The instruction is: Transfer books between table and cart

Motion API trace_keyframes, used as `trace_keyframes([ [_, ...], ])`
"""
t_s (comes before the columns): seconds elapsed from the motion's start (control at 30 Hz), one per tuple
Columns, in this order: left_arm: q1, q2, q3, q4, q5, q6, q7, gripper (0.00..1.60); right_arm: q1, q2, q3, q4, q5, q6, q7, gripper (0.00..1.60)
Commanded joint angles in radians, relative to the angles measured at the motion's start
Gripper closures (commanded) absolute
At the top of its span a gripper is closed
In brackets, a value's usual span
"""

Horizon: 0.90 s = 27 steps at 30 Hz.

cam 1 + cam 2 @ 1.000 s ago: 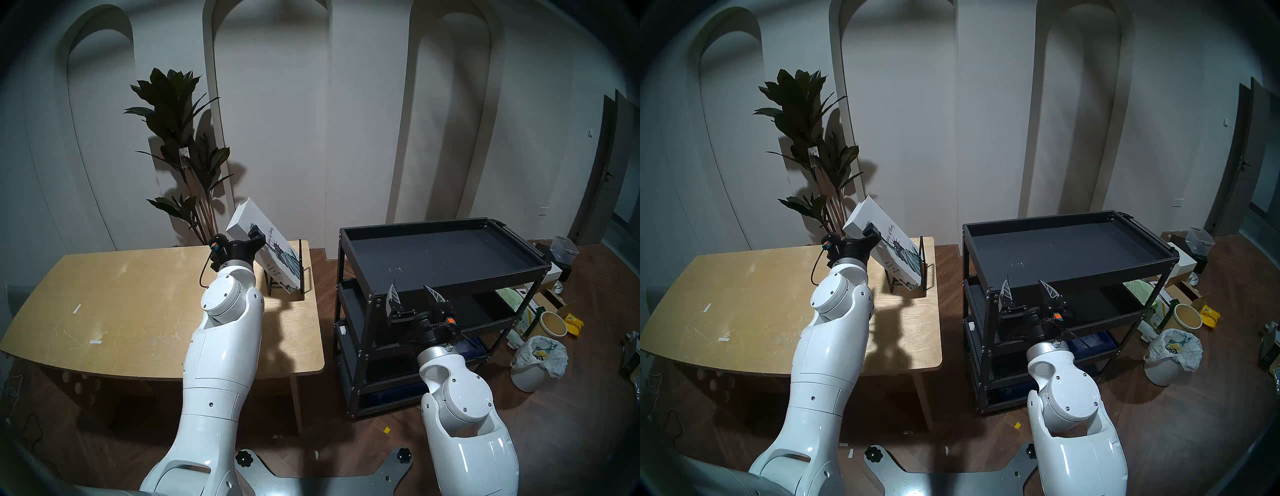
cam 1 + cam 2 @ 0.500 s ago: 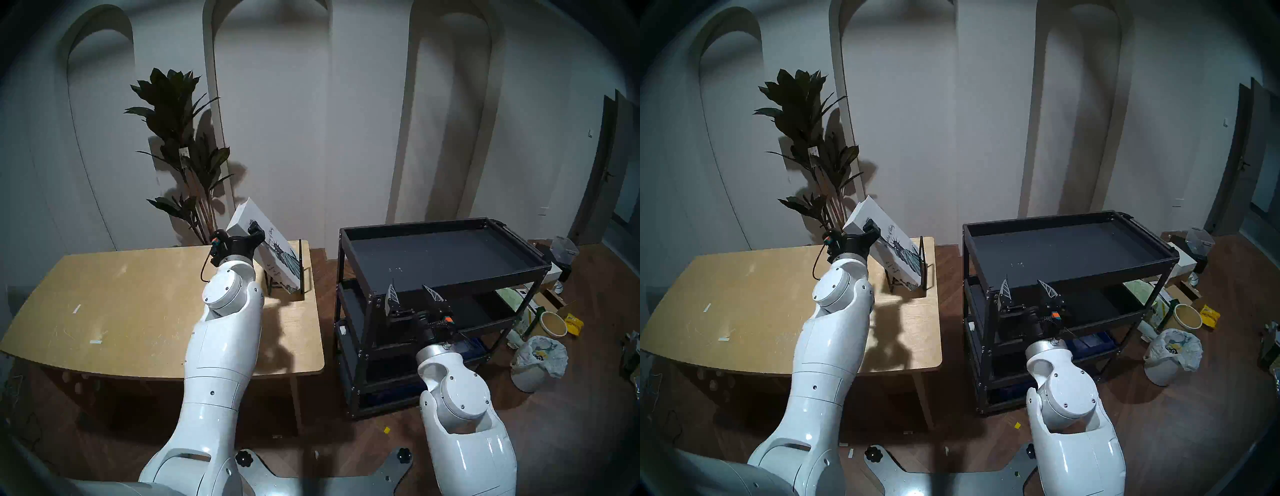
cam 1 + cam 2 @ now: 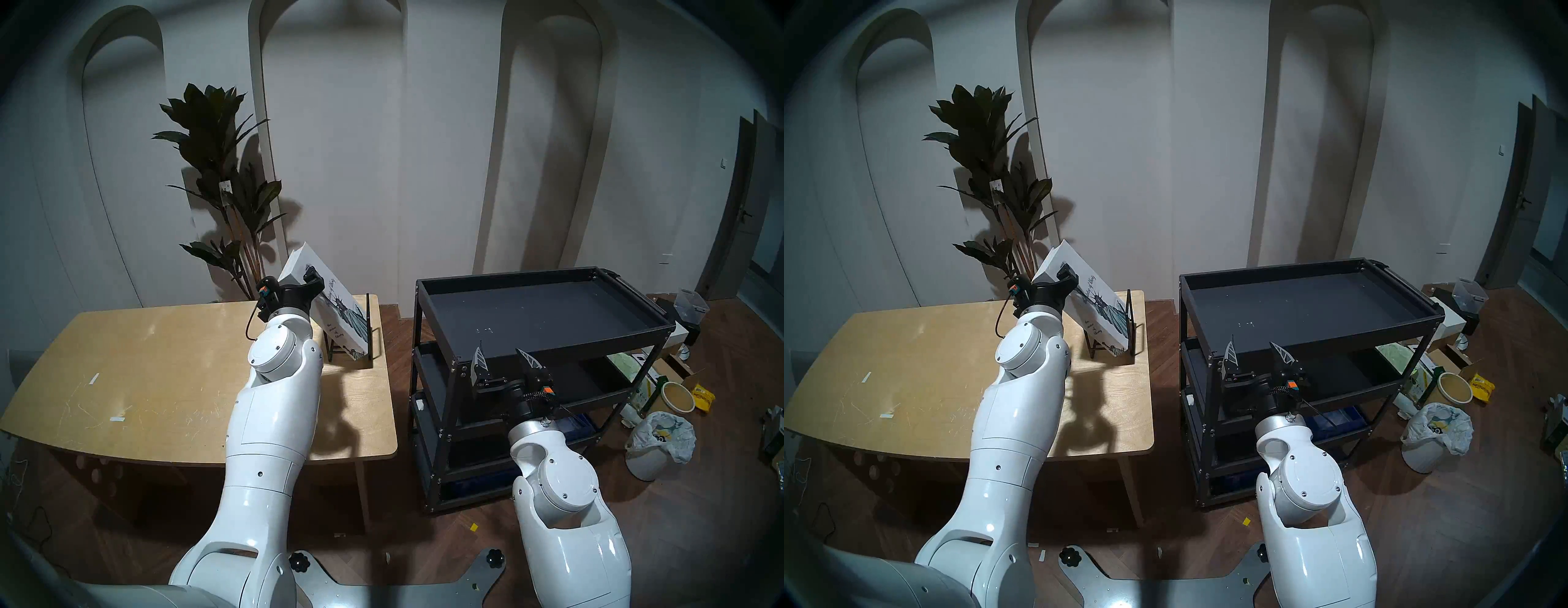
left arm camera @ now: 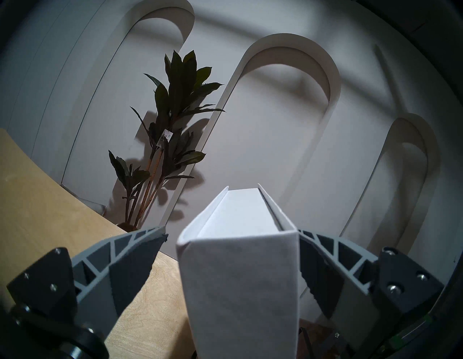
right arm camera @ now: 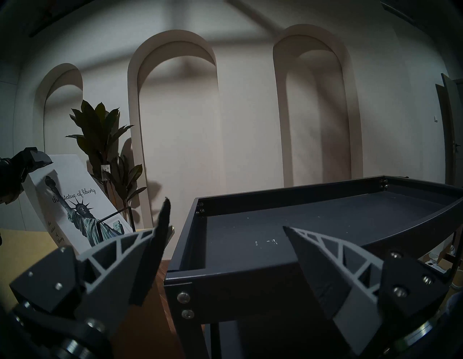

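A thick white book point(image 3: 344, 315) with a teal Statue of Liberty drawing leans leftward in a black wire rack point(image 3: 370, 335) at the far right corner of the plywood table point(image 3: 148, 361). My left gripper point(image 3: 299, 283) straddles the book's upper spine edge, open. In the left wrist view the book point(image 4: 240, 275) stands between the fingers point(image 4: 130, 255), with a gap on the left side and the right finger close against the cover. My right gripper point(image 3: 500, 352) hangs open and empty at the front left corner of the black cart point(image 3: 594, 342), whose top tray holds nothing.
A tall potted plant point(image 3: 220, 170) stands behind the table by the wall. To the right of the cart the floor holds a white bin with a bag point(image 3: 657, 441), boxes and a yellow packet point(image 3: 702, 397). My base plate point(image 3: 382, 586) lies at the bottom.
My left gripper has crept a little further up along the book's edge. The book has not moved, and the right gripper has barely shifted.
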Motion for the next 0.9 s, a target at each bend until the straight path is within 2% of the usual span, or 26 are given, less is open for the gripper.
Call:
trace_keyframes([
  [0.0, -0.052, 0.001, 0.002, 0.014, -0.006, -0.01, -0.014, 0.0, 0.014, -0.007, -0.003, -0.014, -0.005, -0.014, -0.007, 0.0],
  [0.27, -0.059, 0.003, 0.001, 0.029, -0.013, -0.016, -0.02, 0.0, 0.021, -0.008, -0.01, -0.002, -0.013, -0.014, -0.018, 0.0],
  [0.33, -0.058, 0.002, 0.0, 0.027, -0.017, -0.018, -0.022, 0.14, 0.023, -0.008, -0.012, 0.0, -0.015, -0.013, -0.021, 0.0],
  [0.37, -0.057, 0.002, 0.0, 0.027, -0.017, -0.018, -0.022, 0.27, 0.024, -0.008, -0.012, 0.0, -0.016, -0.012, -0.021, 0.0],
  [0.4, -0.057, 0.002, 0.0, 0.027, -0.017, -0.018, -0.022, 0.27, 0.024, -0.008, -0.012, 0.0, -0.016, -0.012, -0.021, 0.0],
  [0.43, -0.057, 0.001, 0.001, 0.026, -0.015, -0.019, -0.018, 0.4, 0.027, -0.006, -0.013, 0.002, -0.015, -0.01, -0.021, 0.0],
  [0.47, -0.056, 0.0, 0.001, 0.025, -0.014, -0.02, -0.015, 0.45, 0.03, -0.006, -0.014, 0.005, -0.022, -0.01, -0.027, 0.0],
  [0.5, -0.056, 0.0, 0.001, 0.025, -0.014, -0.021, -0.014, 0.67, 0.033, -0.006, -0.014, 0.007, -0.022, -0.009, -0.028, 0.0],
  [0.53, -0.056, 0.0, 0.002, 0.025, -0.014, -0.022, -0.013, 0.75, 0.034, -0.006, -0.013, 0.009, -0.022, -0.008, -0.029, 0.0],
  [0.63, -0.054, 0.0, 0.002, 0.022, -0.014, -0.02, -0.012, 0.84, 0.035, -0.005, -0.013, 0.01, -0.022, -0.009, -0.032, 0.0],
  [0.83, -0.046, -0.001, 0.005, 0.008, -0.016, -0.017, -0.015, 0.89, 0.03, -0.004, -0.013, 0.007, -0.024, -0.012, -0.036, 0.0],
  [0.87, -0.042, -0.003, 0.009, 0.002, -0.016, -0.018, -0.018, 0.97, 0.027, -0.003, -0.014, 0.005, -0.026, -0.013, -0.038, 0.0],
])
